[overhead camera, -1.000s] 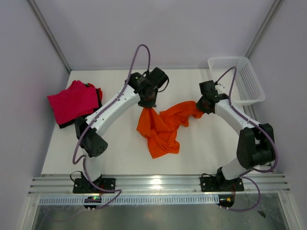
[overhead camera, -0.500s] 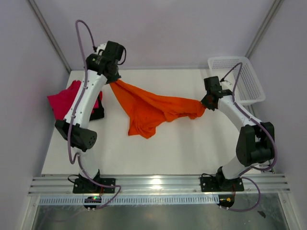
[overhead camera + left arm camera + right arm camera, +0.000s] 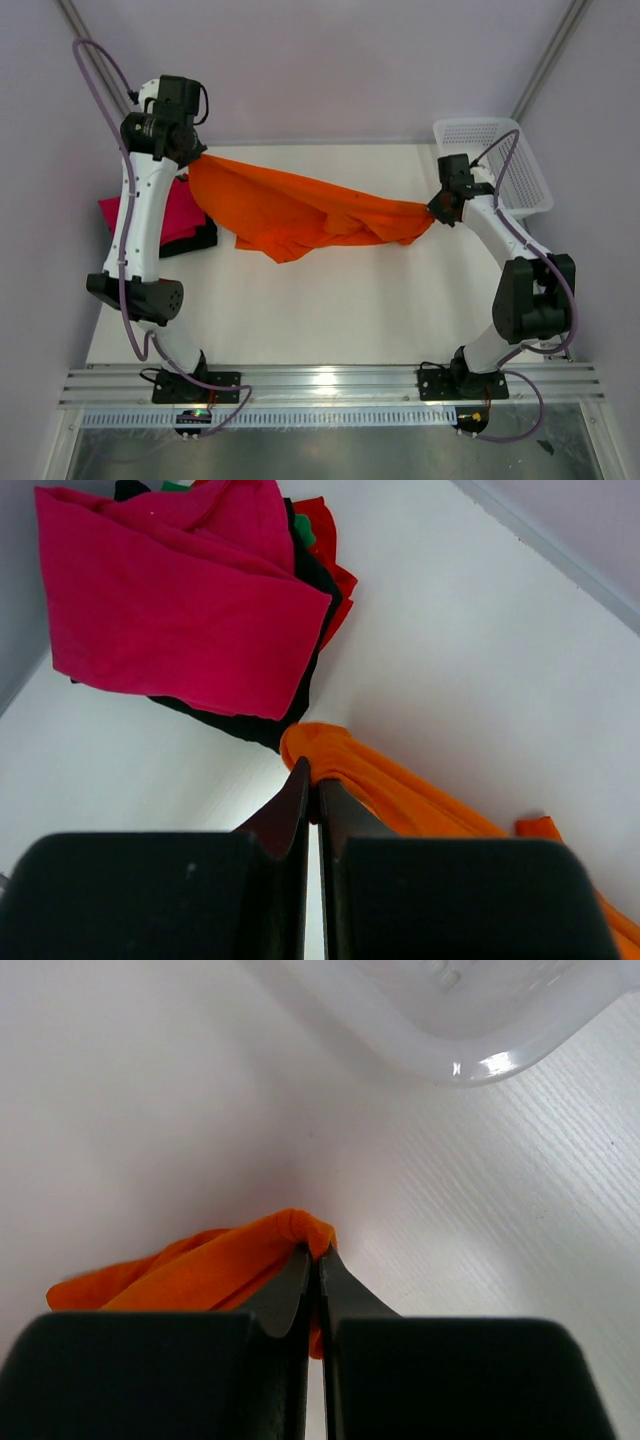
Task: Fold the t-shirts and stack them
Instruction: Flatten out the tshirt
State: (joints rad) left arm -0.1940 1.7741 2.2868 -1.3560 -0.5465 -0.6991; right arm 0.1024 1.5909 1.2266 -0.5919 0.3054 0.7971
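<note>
The orange t-shirt [image 3: 300, 212] hangs stretched above the table between my two grippers. My left gripper [image 3: 190, 160] is shut on its left end, raised high at the back left; the pinched cloth [image 3: 330, 755] shows in the left wrist view. My right gripper [image 3: 436, 207] is shut on its right end near the basket; the orange cloth [image 3: 215, 1265] bunches at its tips. The magenta-pink t-shirt [image 3: 172, 215] lies folded on the black t-shirt [image 3: 200, 238] at the table's left edge, also in the left wrist view [image 3: 170, 610].
A white mesh basket [image 3: 505, 165] stands at the back right corner, its rim [image 3: 470, 1055] close above my right gripper. Purple walls close the table on three sides. A metal rail [image 3: 330, 385] runs along the near edge.
My left gripper has swung from the table's middle up and far to the back left, pulling the orange shirt out wide. My right gripper has shifted slightly right, still holding.
</note>
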